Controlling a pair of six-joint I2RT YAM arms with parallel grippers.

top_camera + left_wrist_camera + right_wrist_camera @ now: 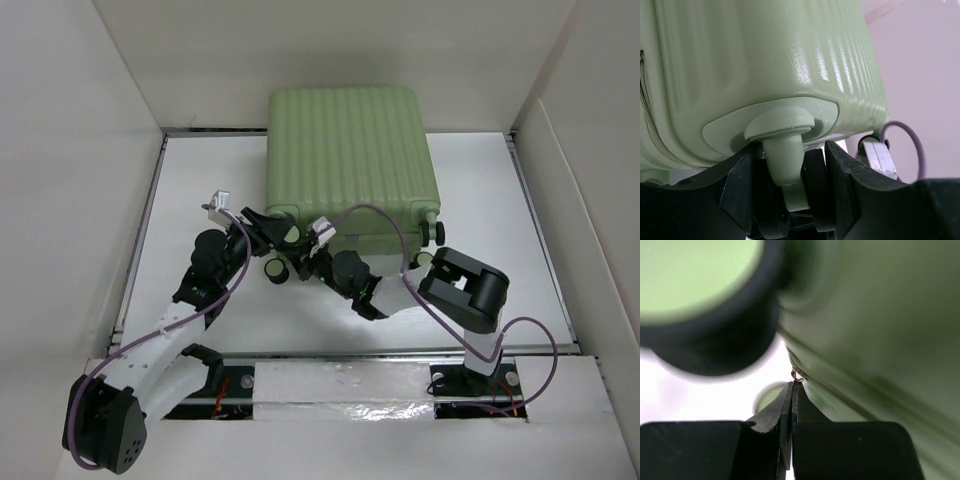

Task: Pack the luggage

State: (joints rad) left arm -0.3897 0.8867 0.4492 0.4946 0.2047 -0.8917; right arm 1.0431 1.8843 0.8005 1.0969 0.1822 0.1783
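Observation:
The pale green ribbed luggage (350, 160) lies shut on the table at the back centre. My left gripper (278, 232) is at its near left corner. In the left wrist view the luggage (765, 60) fills the frame and my left gripper (792, 192) is shut around a green wheel caster (785, 160), with a finger on each side of its black wheels. My right gripper (305, 262) is at the near edge. In the right wrist view it (792, 387) is shut on the zipper pull, whose metal ring (798, 375) joins the luggage's seam (880, 315).
A black wheel with a green hub (275, 268) sits between the two grippers and looms blurred in the right wrist view (705, 305). Two more wheels (433, 230) are at the near right corner. White walls enclose the table (500, 290) on three sides.

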